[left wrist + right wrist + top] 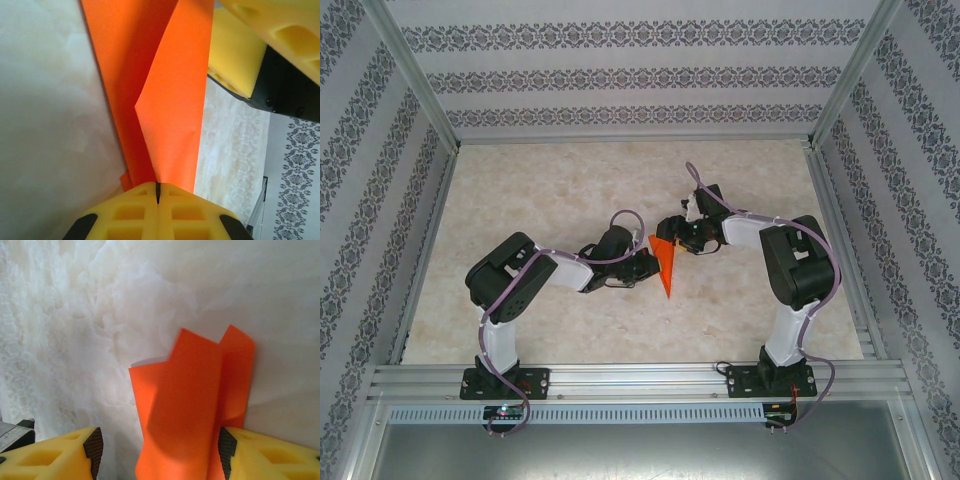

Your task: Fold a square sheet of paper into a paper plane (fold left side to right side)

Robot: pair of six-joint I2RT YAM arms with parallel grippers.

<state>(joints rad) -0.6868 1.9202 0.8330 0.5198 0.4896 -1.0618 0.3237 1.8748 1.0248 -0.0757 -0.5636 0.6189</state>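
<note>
The orange-red sheet of paper [664, 268] is folded into a narrow dart, like a paper plane, with its sharp tip pointing toward the near edge. It stands mid-table between both arms. My left gripper [645, 262] holds it from the left. In the left wrist view the yellow fingers meet, so this gripper [157, 186] is shut on the paper's [175, 100] layered edge. My right gripper [675, 232] is at the wide far end. In the right wrist view that gripper [160, 450] is open, and the paper's [190, 405] flaps rise between the pads [227, 447].
The marble-patterned table [550, 190] is bounded by patterned walls [360, 200] on three sides. An aluminium rail [640, 380] at the near edge carries both arm bases. One yellow finger [235, 50] of the right gripper shows close beside the paper in the left wrist view.
</note>
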